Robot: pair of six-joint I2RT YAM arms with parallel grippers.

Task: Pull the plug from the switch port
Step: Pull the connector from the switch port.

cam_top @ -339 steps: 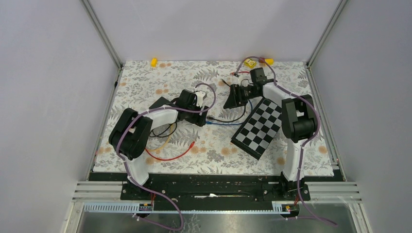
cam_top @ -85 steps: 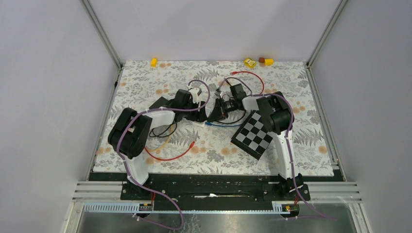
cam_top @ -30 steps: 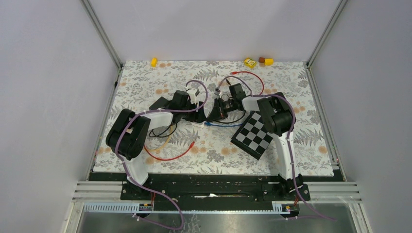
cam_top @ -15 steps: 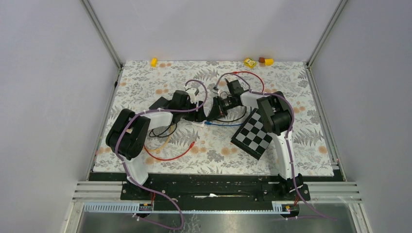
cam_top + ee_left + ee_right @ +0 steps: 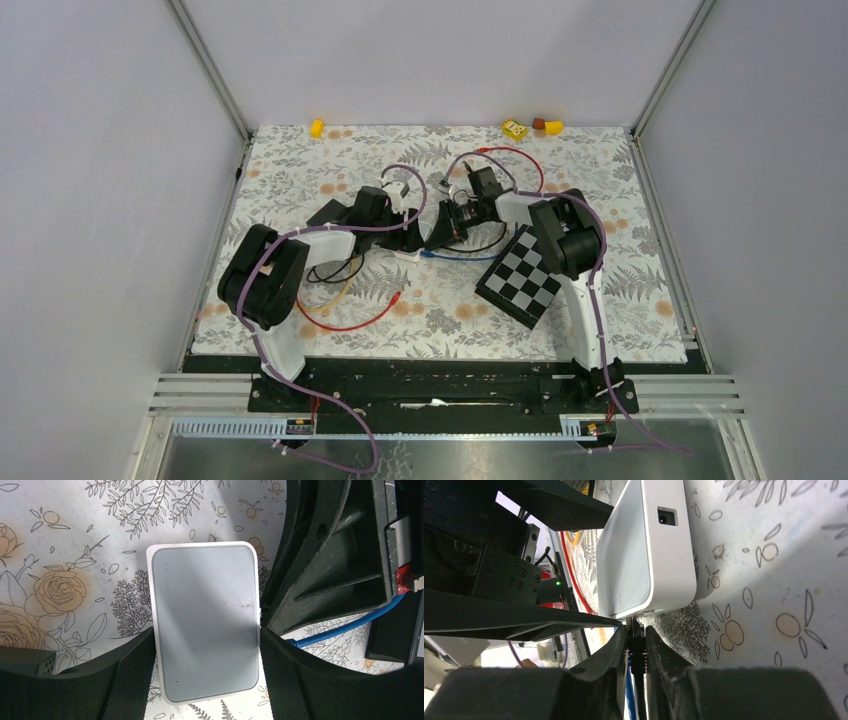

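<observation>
Clamping switch (image 5: pixel 205 622) in left gripper (image 5: pixel 205 680) and plug (image 5: pixel 637 652) in right gripper (image 5: pixel 635 631), I am risking slippage against the latch

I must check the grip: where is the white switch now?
Left wrist view, centre: the switch is tilted up off the mat, clamped by the left pincer; the right pincer grips its plug.
</observation>
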